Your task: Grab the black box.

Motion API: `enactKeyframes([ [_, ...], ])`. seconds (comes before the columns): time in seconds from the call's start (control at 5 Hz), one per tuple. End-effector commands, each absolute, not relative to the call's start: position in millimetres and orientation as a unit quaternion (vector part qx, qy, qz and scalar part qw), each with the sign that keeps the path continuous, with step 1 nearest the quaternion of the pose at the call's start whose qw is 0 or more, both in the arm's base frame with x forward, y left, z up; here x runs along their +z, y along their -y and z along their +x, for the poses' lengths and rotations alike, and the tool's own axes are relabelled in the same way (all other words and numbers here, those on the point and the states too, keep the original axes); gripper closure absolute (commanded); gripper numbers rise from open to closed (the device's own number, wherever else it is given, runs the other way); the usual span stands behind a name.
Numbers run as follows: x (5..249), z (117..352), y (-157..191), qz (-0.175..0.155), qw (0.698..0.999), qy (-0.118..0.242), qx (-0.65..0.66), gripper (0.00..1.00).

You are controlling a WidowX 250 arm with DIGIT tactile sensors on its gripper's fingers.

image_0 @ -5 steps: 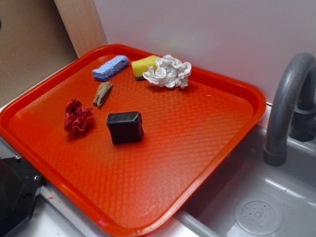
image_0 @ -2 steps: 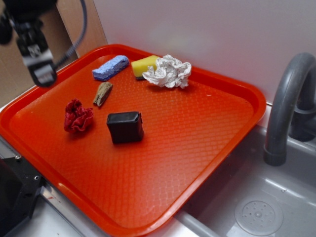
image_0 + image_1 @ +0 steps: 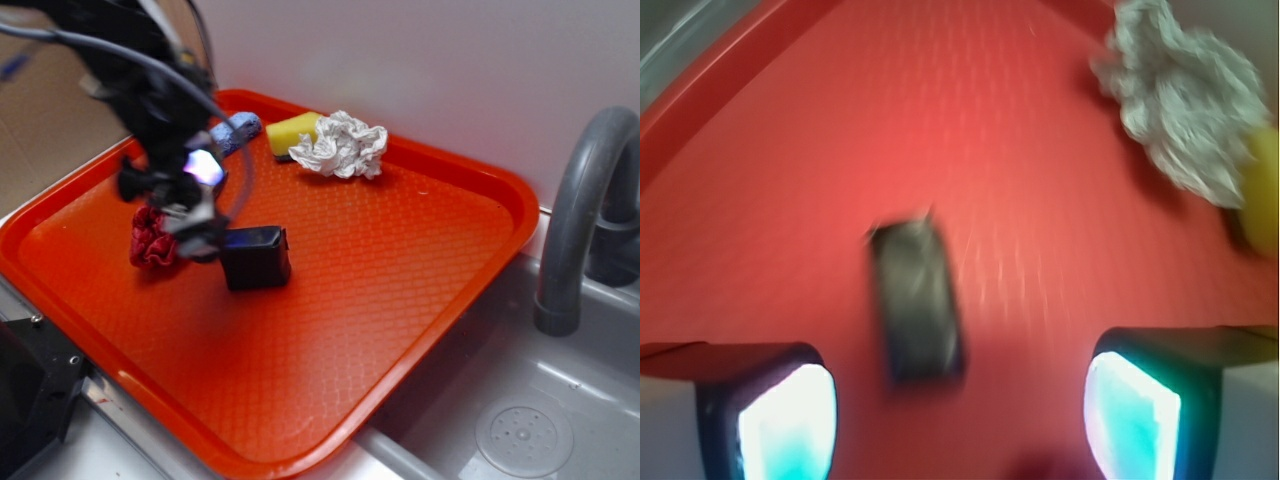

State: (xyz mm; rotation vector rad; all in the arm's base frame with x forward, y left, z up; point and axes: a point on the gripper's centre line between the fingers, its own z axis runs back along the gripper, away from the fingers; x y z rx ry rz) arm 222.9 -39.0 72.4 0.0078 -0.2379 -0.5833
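Motion blur smears the arm in the exterior view, so the gripper (image 3: 195, 215) reads only as a dark mass with a glowing patch; its fingertips cannot be separated there. It covers the brown scrap seen nowhere in this moment and hides the left end of the blue block (image 3: 238, 130), the rest of which pokes out behind the arm. The red cloth ball (image 3: 152, 243) is half covered too, showing just at the gripper's left edge.

The wrist view is also blurred, but clearer on the tool: the two fingers (image 3: 770, 415) sit at the lower corners of the picture, spread wide with bare tray between them, gripping nothing. The black box (image 3: 917, 302) lies between and slightly ahead of them, nearer the left finger, its long side running away from the camera, not touching either pad. In the exterior view the black box (image 3: 256, 257) rests flat on the orange tray (image 3: 400, 290), just beside the gripper and partly overlapped by it.

Farther ahead of the tool, to the right, lies crumpled white paper (image 3: 1180, 95) against a yellow sponge (image 3: 290, 132), well apart from the box. A grey faucet (image 3: 585, 210) and sink (image 3: 520, 420) sit beyond the tray's edge.
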Motion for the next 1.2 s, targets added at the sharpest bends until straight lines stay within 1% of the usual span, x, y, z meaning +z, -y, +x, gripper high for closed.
enactKeyframes([
  [0.0,51,267,77,-0.020,0.931,0.129,-0.341,0.00],
  [0.2,35,265,85,-0.012,0.928,0.102,-0.359,0.00],
  [0.4,36,264,94,-0.008,0.925,0.099,-0.368,1.00],
  [0.6,47,261,92,-0.005,0.928,0.090,-0.360,1.00],
  [0.8,75,259,85,0.001,0.935,0.111,-0.337,1.00],
  [1.0,121,249,75,0.020,0.951,0.115,-0.286,1.00],
])
